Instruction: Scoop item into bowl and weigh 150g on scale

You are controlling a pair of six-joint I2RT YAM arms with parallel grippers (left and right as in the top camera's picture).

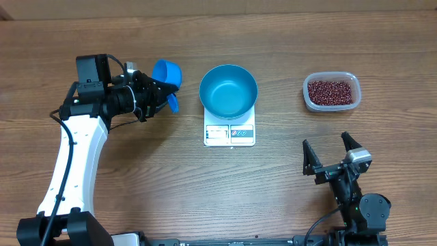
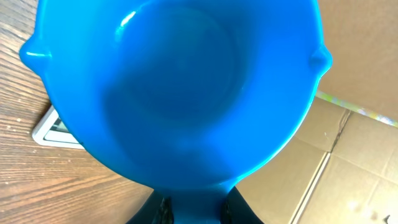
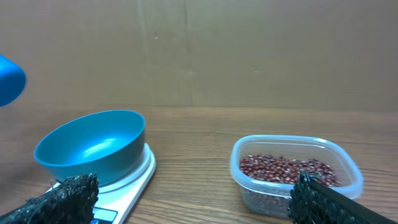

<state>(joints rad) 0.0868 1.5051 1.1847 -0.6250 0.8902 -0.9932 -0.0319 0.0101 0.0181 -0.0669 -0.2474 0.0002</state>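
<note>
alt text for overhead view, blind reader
An empty blue bowl sits on a white scale mid-table. The left gripper, jaws shut on a blue scoop, is left of it; the right gripper, jaws open, sits below a clear tub of red beans.

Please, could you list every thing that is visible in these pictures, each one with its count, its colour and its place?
round bright blue plastic bowl: one, blue, empty, standing on the scale
small flat white square kitchen scale: one, white, middle of the table
small dark red-brown beans: many, red-brown, inside the tub
clear rectangular plastic tub: one, clear, on the table on the side of the right arm
small blue handled plastic scoop: one, blue, empty, held by its handle beside the bowl
wooden table: one, brown, under everything
cardboard wall: one, brown, behind the table
left claw: one, black, shut on the scoop's handle
right claw: one, black, open, empty, nearer than the tub
</note>
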